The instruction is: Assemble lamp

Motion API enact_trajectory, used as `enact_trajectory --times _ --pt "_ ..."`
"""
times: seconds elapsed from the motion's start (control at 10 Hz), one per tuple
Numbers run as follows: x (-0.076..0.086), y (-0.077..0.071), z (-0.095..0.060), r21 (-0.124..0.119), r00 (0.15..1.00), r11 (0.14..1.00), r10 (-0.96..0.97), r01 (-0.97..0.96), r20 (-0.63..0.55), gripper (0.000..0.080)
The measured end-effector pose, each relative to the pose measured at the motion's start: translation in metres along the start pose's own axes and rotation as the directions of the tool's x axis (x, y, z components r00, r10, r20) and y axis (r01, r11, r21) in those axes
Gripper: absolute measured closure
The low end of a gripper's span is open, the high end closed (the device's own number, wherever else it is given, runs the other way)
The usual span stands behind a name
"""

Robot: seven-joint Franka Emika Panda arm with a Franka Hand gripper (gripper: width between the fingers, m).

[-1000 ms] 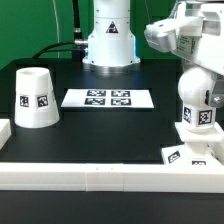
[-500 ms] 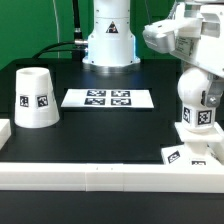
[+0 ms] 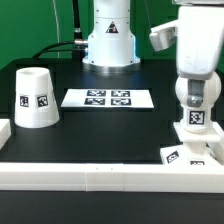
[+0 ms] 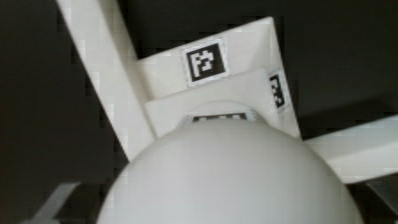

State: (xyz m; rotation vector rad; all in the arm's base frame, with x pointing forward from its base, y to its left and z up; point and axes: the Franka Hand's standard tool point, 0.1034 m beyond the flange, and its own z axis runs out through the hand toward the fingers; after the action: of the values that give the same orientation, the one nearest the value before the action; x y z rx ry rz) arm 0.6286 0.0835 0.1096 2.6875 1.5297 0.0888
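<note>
On the black bench the arm has swung upright over the bulb on the base, exterior view's right, probably screwing it in; the tool grips the bulb.

One shade, one bulb, one base.

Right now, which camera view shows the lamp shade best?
The exterior view: the shade shows whole and unobstructed on the table, at that view's left, with two tags facing the camera. The wrist view does not show the shade at all.
</note>
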Motion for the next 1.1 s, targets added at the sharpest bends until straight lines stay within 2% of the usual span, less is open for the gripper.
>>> enact_trajectory --times 0.1,0.6,0.8,1.1 --pt "0.0013 -0.0016 0.0 0.003 0.993 0.993 0.114 -0.114 0.002 0.0222" --pt "0.0027 -0.0031 0.0004 0.004 0.919 0.919 0.393 -0.393 0.002 0.0222" --pt "0.0026 -0.0033 0.0005 0.004 0.849 0.849 0.528 -0.528 0.002 0.0222" --pt "0.0004 -0.0028 0.0012 0.039 0.65 0.649 0.76 -0.76 0.006 0.0222"
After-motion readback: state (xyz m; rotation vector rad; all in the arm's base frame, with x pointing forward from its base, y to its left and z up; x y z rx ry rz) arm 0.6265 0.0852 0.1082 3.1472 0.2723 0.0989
